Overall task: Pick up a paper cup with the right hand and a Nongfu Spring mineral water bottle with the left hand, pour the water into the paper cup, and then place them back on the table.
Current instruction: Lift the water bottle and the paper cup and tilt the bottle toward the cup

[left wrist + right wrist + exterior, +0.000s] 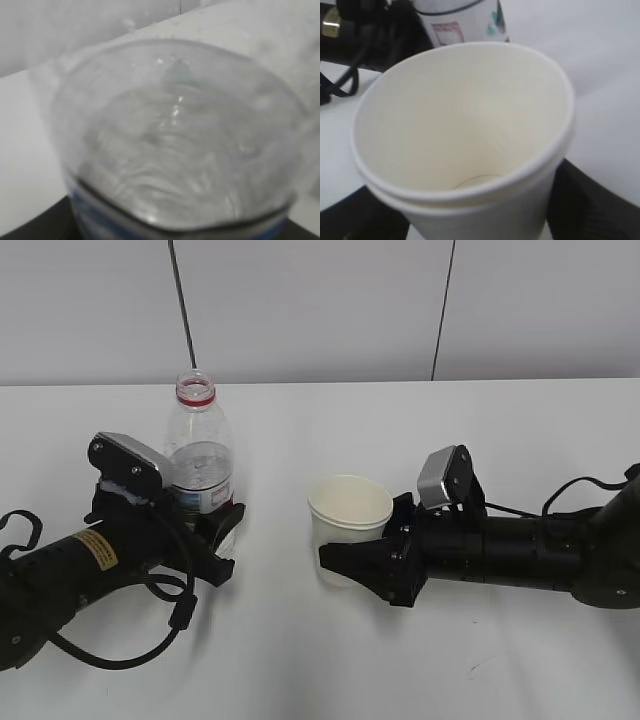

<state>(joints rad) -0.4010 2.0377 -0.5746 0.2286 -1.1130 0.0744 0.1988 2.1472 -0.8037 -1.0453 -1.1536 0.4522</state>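
Bottle (199, 455) stands upright and uncapped on the white bench (300, 660) at about nine o'clock from the cup (348, 528); the left pincer (215, 532) is clamped on its lower body, around the label. A hard squeeze on the thin plastic could push water out of the open neck before any tilt. The empty cup sits well apart from the bottle, with the right pincer (345, 560) closed around its lower wall from three o'clock; too much pressure could buckle it.
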